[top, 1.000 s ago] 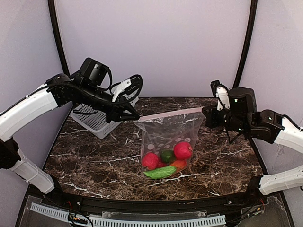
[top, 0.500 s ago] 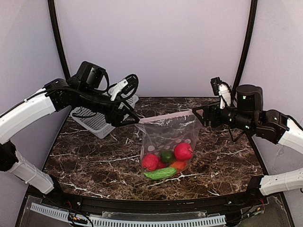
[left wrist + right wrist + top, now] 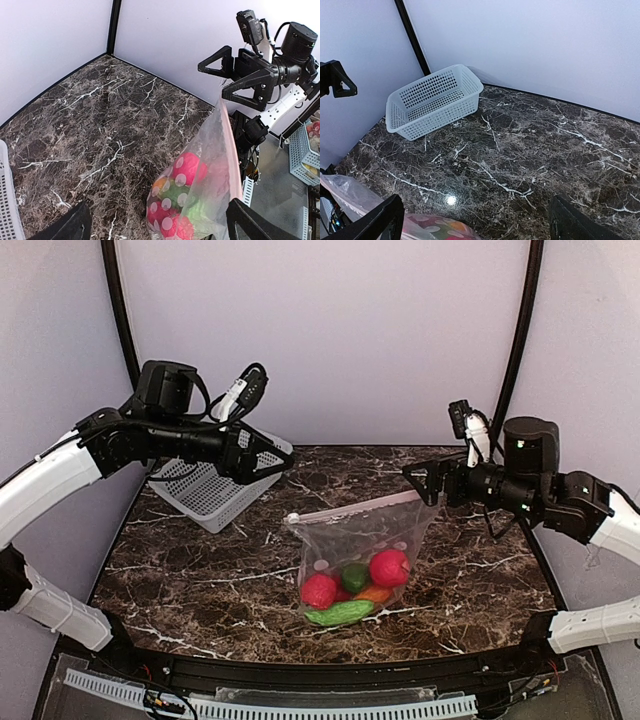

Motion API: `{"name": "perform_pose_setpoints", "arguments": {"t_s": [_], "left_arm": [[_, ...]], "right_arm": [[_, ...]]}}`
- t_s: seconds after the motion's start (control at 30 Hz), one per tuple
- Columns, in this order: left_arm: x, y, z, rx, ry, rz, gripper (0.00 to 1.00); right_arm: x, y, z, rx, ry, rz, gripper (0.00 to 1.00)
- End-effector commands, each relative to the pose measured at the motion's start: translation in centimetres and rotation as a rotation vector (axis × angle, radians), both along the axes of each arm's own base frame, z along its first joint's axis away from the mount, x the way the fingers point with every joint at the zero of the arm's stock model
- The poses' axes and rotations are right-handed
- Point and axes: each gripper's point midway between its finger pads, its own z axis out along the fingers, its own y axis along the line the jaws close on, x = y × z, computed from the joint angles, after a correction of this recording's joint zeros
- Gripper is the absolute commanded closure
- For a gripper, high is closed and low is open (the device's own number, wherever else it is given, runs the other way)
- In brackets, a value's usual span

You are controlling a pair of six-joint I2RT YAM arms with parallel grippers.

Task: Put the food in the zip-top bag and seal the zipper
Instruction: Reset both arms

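The zip-top bag point(image 3: 352, 540), clear with white dots, stands slumped on the table's middle. The food point(image 3: 352, 588) lies in its bottom: red round pieces, a green cucumber piece and an orange one. The pink zipper point(image 3: 360, 506) runs along the top edge, with a white tab at its left end. My left gripper point(image 3: 278, 462) hangs open, up and left of the bag, apart from it. My right gripper point(image 3: 414, 480) is open at the zipper's right end; touching or not, I cannot tell. In the left wrist view the bag point(image 3: 215, 150) and food point(image 3: 187, 167) sit between the open fingers point(image 3: 70, 226).
A white lattice basket point(image 3: 205, 490) stands at the back left of the marble table point(image 3: 200, 570), under my left arm. Black frame posts rise at the back corners. In the right wrist view the basket point(image 3: 435, 100) is far ahead and the bag's edge point(image 3: 350, 192) lies at lower left.
Both grippers have opened and let go of the bag's top corners. My left gripper has drawn back up and to the left. The bag's top edge has sagged lower.
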Motion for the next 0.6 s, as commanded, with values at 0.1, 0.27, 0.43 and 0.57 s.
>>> {"name": "perform_pose_setpoints", "arguments": {"t_s": [0.1,0.27,0.43,0.57], "left_arm": [[1.5,1.7,-2.5,-0.012,0.077,0.113,0.06],[3.8,4.3,-4.6,-0.026,0.109,0.253,0.05],[5.4,6.7,-7.4,-0.039,0.145,0.372,0.05],[6.7,8.9,-9.3,-0.01,0.137,0.479,0.05]], "right_arm": [[0.7,0.3,-1.5,0.035,0.063,-0.037,0.01],[1.7,0.1,-3.3,0.01,0.096,-0.1,0.01],[2.7,-0.1,-5.3,0.005,0.149,-0.152,0.01],[3.4,0.0,-6.7,0.01,0.181,-0.151,0.01]]}}
